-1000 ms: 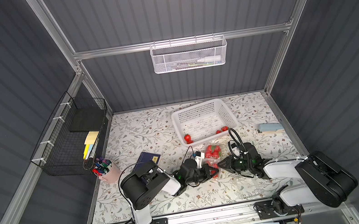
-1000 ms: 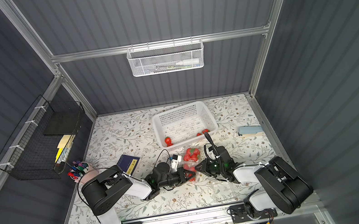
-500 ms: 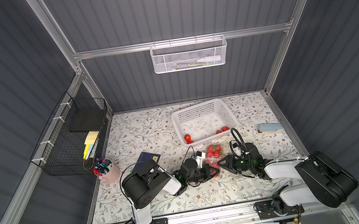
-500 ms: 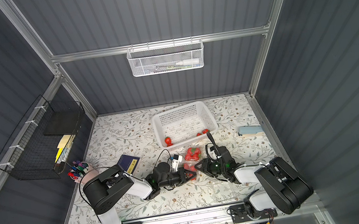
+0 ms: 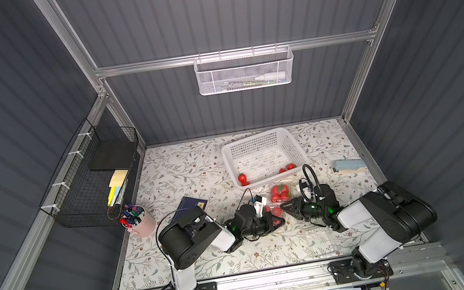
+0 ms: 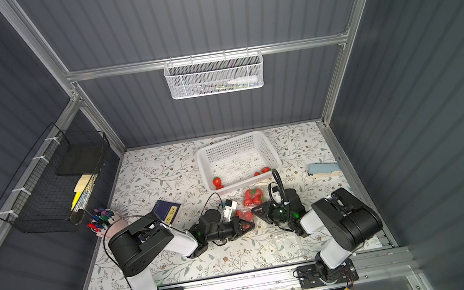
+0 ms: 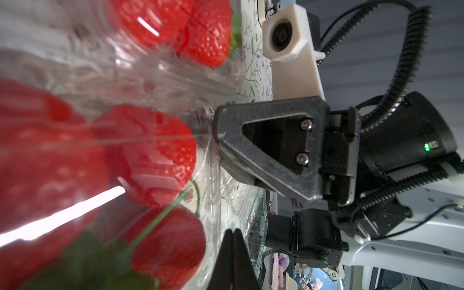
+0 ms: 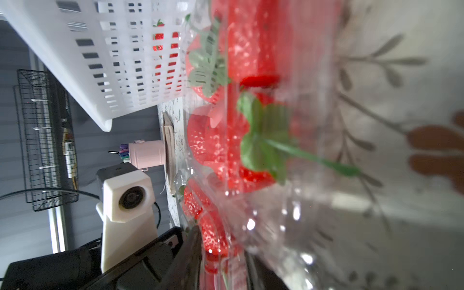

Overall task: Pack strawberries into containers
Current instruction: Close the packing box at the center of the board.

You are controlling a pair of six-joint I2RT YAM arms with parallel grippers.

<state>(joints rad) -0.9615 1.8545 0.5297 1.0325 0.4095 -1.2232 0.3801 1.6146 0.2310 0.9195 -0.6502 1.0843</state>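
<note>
1. No word, brand, number or sign can be read in any view.
2. The nearest thing to a label is a small yellow patch [image 6: 172, 213] with dark marks on the cover of a dark blue booklet [image 6: 162, 208]. The booklet lies on the worktop [image 6: 167, 173] at about 8 o'clock from the white perforated basket [image 6: 230, 140], and the marks are too small to make out.
3. At 12 o'clock, in the white mesh basket [image 6: 215, 75] on the back wall, a white bottle [image 6: 241, 80] lies on its side; any print on it is too small to tell.
</note>
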